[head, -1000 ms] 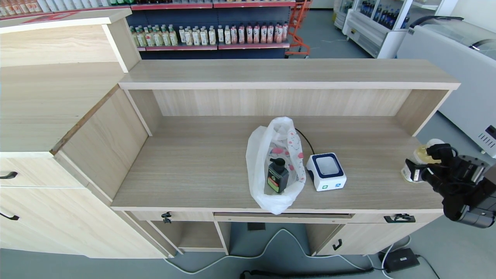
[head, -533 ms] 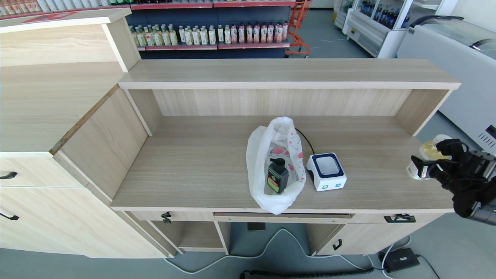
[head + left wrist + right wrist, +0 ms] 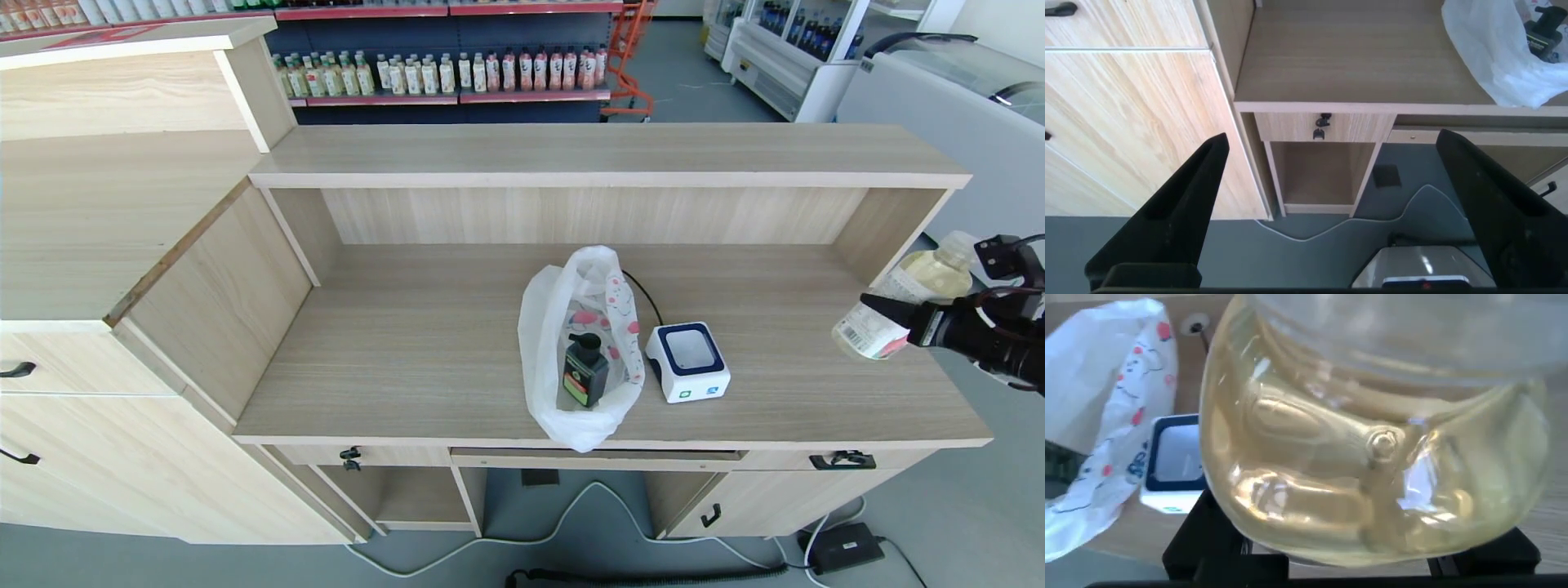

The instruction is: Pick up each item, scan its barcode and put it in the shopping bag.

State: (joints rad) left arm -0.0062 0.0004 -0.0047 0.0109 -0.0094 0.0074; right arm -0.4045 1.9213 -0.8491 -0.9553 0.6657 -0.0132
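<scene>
R end effector grips bottle above tabletop. Next: turn barcode twd scanner. L end effector spread wide.

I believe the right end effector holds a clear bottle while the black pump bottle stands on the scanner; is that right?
Not quite: the head view shows the pump bottle inside the bag, beside the scanner, not on it. The right end effector does hold the clear bottle.
</scene>
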